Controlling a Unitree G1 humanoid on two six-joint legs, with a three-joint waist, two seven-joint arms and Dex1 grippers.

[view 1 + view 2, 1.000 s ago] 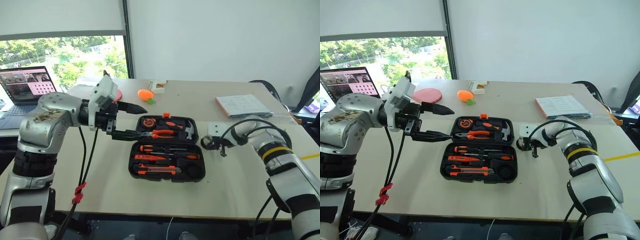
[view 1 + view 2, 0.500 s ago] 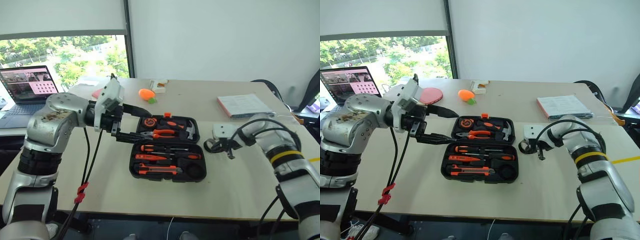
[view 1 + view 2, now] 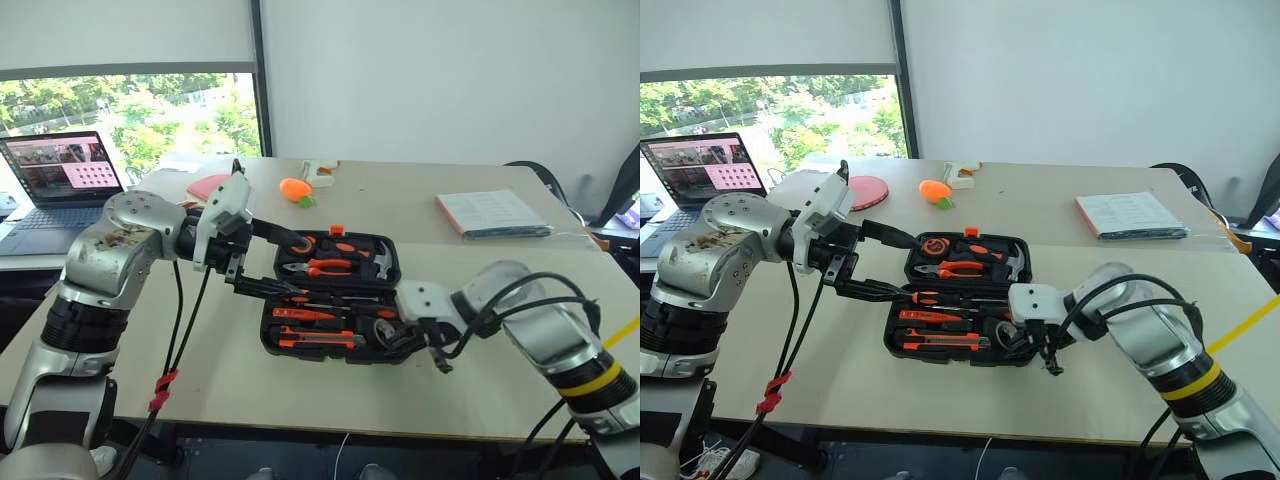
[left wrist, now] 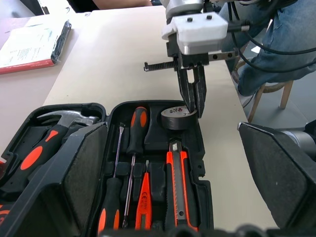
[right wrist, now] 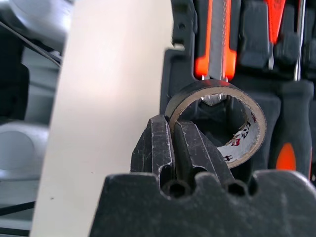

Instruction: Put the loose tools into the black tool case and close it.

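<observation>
The black case (image 3: 335,295) lay open near the middle of the tabletop (image 3: 480,370), its lid half toward the far edge and its tray half toward the near edge. In the tray sat the knife (image 4: 177,185), two screwdrivers (image 4: 136,129) with orange-and-black handles, a slim orange screwdriver (image 4: 143,200) and, in the corner recess at the tray's right end, a dark tape roll (image 4: 176,117). The lid half held a hammer (image 4: 54,129) and pliers (image 3: 318,267).

The right gripper (image 4: 194,105) pointed down into that corner recess with its jaws nearly closed. In the right wrist view the two fingers (image 5: 163,148) pinched the roll's rim (image 5: 217,89), one outside it and one inside the ring, on the side toward the tray's outer wall. The rim was between them; the jaws held the roll. The knife's orange end (image 5: 215,64) lay right behind the roll.

The left gripper (image 3: 275,262) hung over the left end of the case, its jaws spread wide. One finger reached over the lid half, the other over the tray, and nothing sat between them.

Toward the far edge of the tabletop lay an orange toy (image 3: 293,189), a red paddle (image 3: 862,190) and a small white box (image 3: 320,170). A booklet (image 3: 492,213) lay at the far right. A laptop (image 3: 55,180) stood open at the left, by the window.
</observation>
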